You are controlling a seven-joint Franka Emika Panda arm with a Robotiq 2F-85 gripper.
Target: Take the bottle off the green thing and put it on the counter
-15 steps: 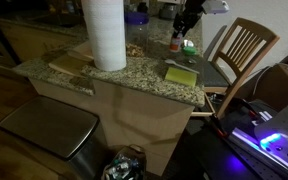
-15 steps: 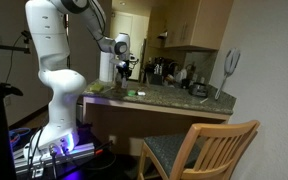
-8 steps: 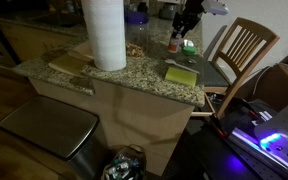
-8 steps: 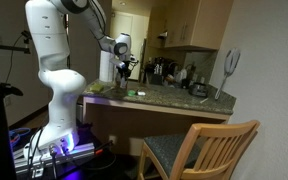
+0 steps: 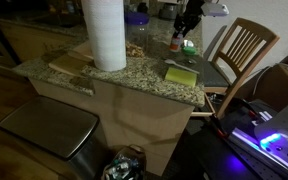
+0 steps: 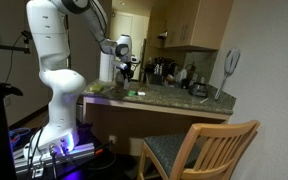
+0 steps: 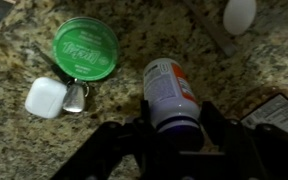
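The gripper (image 7: 174,128) clasps the bottle (image 7: 169,88) by its cap end, right of the green thing (image 7: 84,45).

my gripper (image 7: 172,138) on the bottle (image 7: 170,88): contact too dark to tell
green thing (image 7: 85,45) lettering: blurred, unreadable

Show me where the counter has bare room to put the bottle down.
The counter is bare between the white paper roll and the yellow pad, and, in the wrist view, between the green thing and the bottle. It is crowded beside the green thing, where a small white case lies.
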